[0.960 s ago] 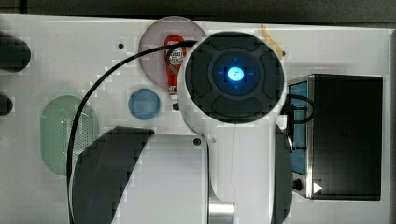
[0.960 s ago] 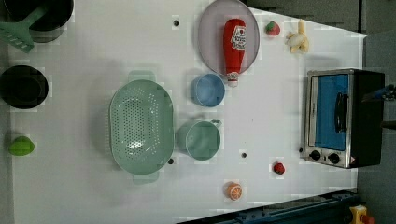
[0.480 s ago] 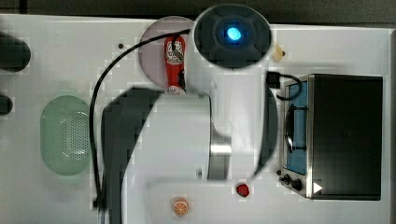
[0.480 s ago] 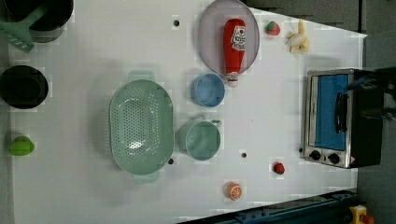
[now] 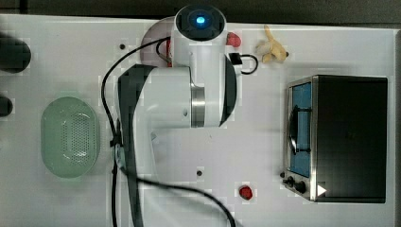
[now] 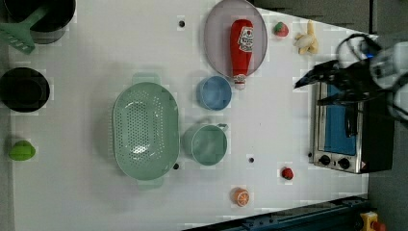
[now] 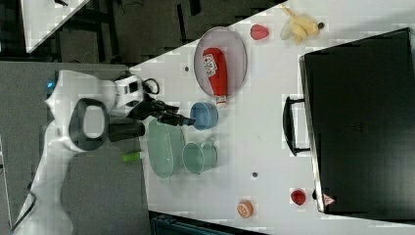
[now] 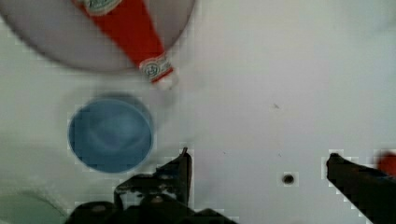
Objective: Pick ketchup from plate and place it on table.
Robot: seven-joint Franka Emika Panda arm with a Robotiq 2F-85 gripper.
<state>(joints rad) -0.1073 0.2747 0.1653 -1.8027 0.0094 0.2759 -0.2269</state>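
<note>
Approach phase. The arm is swinging toward the top view's upper edge, newly entering the left view's right side. The gripper (image 8: 257, 163), jaws spread and empty, is nearing the ketchup (image 6: 241, 45), lying untouched on the plate (image 6: 216, 38), upper centre.

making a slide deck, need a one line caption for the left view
Ketchup lies on the plate, cap toward the blue bowl, while the open gripper hangs above bare table.

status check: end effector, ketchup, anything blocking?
End effector open, empty, above bare table. Ketchup lying on plate, cap over the rim toward blue bowl. Nothing on top of the bottle.
</note>
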